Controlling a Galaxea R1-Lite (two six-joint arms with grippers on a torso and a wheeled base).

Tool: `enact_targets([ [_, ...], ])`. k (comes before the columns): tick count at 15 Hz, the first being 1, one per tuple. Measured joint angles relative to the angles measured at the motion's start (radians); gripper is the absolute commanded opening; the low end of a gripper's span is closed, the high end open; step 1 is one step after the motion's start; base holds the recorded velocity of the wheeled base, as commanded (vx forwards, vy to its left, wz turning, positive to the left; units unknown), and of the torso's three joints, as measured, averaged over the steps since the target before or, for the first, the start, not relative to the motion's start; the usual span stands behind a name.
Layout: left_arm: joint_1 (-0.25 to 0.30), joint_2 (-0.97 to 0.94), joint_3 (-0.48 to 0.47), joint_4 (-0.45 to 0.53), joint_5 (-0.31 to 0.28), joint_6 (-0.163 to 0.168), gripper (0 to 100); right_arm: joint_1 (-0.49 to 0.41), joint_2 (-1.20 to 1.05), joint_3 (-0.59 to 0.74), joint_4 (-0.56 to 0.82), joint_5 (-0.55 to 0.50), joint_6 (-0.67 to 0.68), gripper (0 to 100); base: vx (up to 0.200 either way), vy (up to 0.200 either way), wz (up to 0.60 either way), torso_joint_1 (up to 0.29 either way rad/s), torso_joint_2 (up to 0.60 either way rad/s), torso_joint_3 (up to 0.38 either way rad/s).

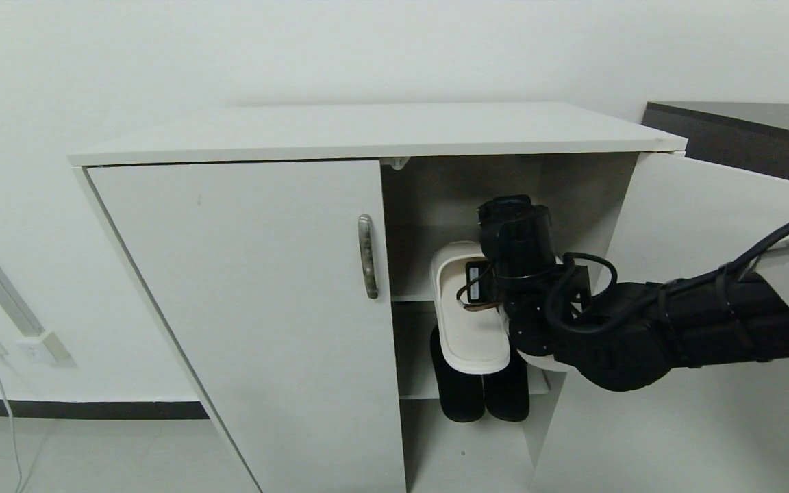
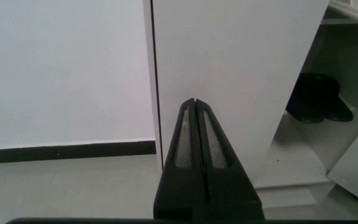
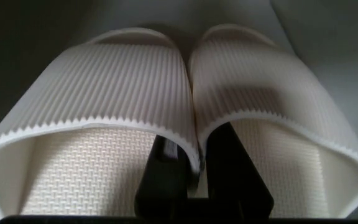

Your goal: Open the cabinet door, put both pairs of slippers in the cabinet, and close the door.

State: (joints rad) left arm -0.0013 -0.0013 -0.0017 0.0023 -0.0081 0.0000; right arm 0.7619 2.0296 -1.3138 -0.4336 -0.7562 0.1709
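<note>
Cream ribbed rubbery slippers (image 3: 129, 81) with waffle-textured insoles lie side by side, and our right gripper (image 3: 197, 160) pinches their inner strap edges. Our left gripper (image 2: 194, 134) is closed, empty.

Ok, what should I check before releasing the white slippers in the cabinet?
1. Right-hand white cabinet door open: ok.
2. Right gripper clamped on the pair of white ribbed foam slippers: ok.
3. White slippers resting on the upper shelf: cannot tell.
4. Pair of black slippers already on the lower shelf: ok.
5. Left gripper shut, empty, outside the cabinet: ok.
</note>
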Motion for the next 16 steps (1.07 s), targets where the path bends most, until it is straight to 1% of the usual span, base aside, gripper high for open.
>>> enact_targets([
  [8,0.000,0.000,0.000,-0.001,0.004,-0.008,0,-0.034,0.083,-0.148,0.024,0.004,-0.045,0,0.000,0.000,0.00,0.000,0.00,0.000],
  [12,0.001,0.000,0.000,-0.001,0.004,-0.009,0,-0.062,0.112,-0.256,0.116,0.031,-0.051,0,0.000,0.000,0.00,0.000,0.00,0.000],
  [14,0.001,0.000,0.000,-0.001,0.004,-0.009,0,-0.071,0.119,-0.291,0.144,0.041,-0.051,0,0.000,0.000,0.00,0.000,0.00,0.000],
  [16,0.000,0.000,0.000,-0.001,0.004,-0.009,0,-0.075,0.124,-0.319,0.162,0.077,-0.052,0,0.000,0.000,0.00,0.000,0.00,0.000],
])
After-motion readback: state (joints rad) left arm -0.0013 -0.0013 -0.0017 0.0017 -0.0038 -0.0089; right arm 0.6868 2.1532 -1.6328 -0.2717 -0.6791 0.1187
